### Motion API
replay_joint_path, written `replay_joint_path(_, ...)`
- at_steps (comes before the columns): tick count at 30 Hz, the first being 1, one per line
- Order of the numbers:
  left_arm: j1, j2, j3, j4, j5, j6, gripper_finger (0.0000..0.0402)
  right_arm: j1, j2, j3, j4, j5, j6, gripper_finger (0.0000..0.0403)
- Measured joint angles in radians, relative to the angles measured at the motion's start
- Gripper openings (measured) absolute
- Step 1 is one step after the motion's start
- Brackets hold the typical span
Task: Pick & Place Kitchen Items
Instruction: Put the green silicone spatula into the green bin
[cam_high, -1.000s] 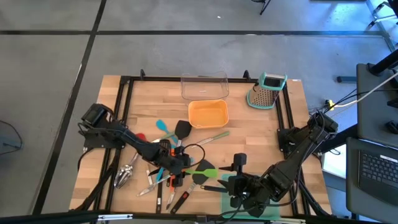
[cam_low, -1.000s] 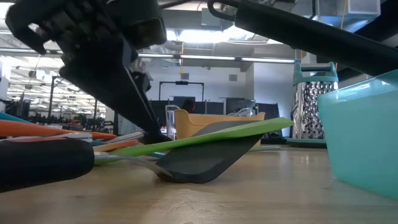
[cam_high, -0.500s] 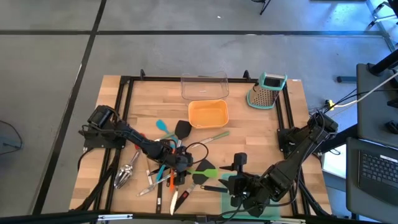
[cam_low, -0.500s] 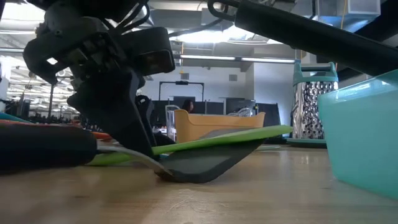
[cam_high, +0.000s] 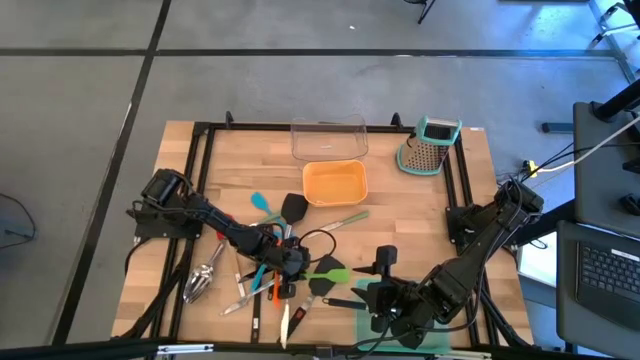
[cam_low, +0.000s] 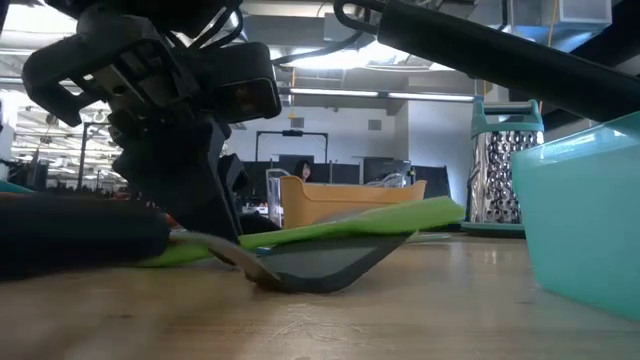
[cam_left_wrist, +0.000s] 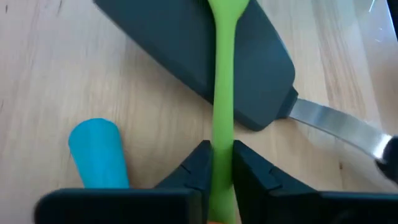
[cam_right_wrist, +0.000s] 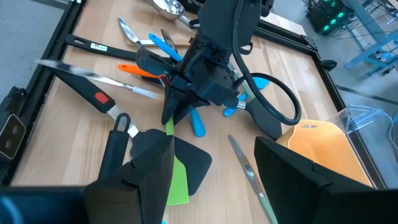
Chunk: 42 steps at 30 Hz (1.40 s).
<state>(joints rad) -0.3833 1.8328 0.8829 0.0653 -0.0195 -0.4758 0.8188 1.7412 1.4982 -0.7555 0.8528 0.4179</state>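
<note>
Clutter first: I see the left gripper (cam_high: 288, 269) low in the utensil pile at the desk (cam_high: 400, 215) centre, with the orange tray (cam_high: 334, 182) beyond it, the clear tray (cam_high: 329, 138) behind that, and the box grater (cam_high: 428, 146) at the far right corner. A teal tray (cam_low: 590, 215) sits near the front edge under the right arm. A loose black cable loops over the pile beside the left gripper.

Count: three trays, one grater, and over a dozen utensils I cannot total exactly; among them one steel scoop (cam_high: 202, 279), several blue tools (cam_left_wrist: 99, 152), two black spatulas (cam_left_wrist: 199, 53).

Left gripper is clenched on the green spatula's handle (cam_left_wrist: 222, 124), fingers (cam_left_wrist: 252, 171) pressed to both sides. The green spatula (cam_high: 328, 272) lies across a black spatula's blade, right of the pile.

Right gripper (cam_right_wrist: 211, 180) hangs released near the front edge, jaws wide, holding nothing.

Versus a second ago: the left gripper has moved down into the pile and shut on the green handle; the right arm has not moved.
</note>
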Motion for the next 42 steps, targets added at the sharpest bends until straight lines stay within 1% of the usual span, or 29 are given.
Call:
replay_joint_path(12, 0.029, -0.017, -0.001, 0.004, 0.023, 0.011, 0.002, 0.0, 0.0, 0.0, -0.005, -0.001, 0.012, 0.0224)
replay_joint_path(20, 0.019, -0.064, -0.001, 0.023, -0.005, 0.04, 0.0017, 0.0, 0.0, 0.0, -0.008, -0.004, 0.012, 0.0224)
replay_joint_path(24, 0.008, -0.088, -0.001, 0.038, -0.033, 0.065, 0.0017, 0.0, 0.0, 0.0, -0.008, -0.019, 0.012, 0.0224)
replay_joint_path(28, 0.003, -0.102, -0.001, 0.074, -0.094, 0.095, 0.0016, 0.0, 0.0, 0.0, -0.009, -0.019, 0.012, 0.0224)
replay_joint_path(31, 0.005, -0.104, -0.001, 0.114, -0.13, 0.112, 0.0016, 0.0, 0.0, 0.0, -0.013, -0.019, 0.012, 0.0224)
replay_joint_path(38, 0.023, -0.104, -0.001, 0.152, -0.17, 0.123, 0.0016, 0.001, 0.0, 0.0, -0.022, -0.026, 0.012, 0.0224)
replay_joint_path(42, 0.023, -0.104, -0.001, 0.172, -0.222, 0.141, 0.0016, 0.008, 0.0, 0.0, -0.059, -0.026, 0.021, 0.0224)
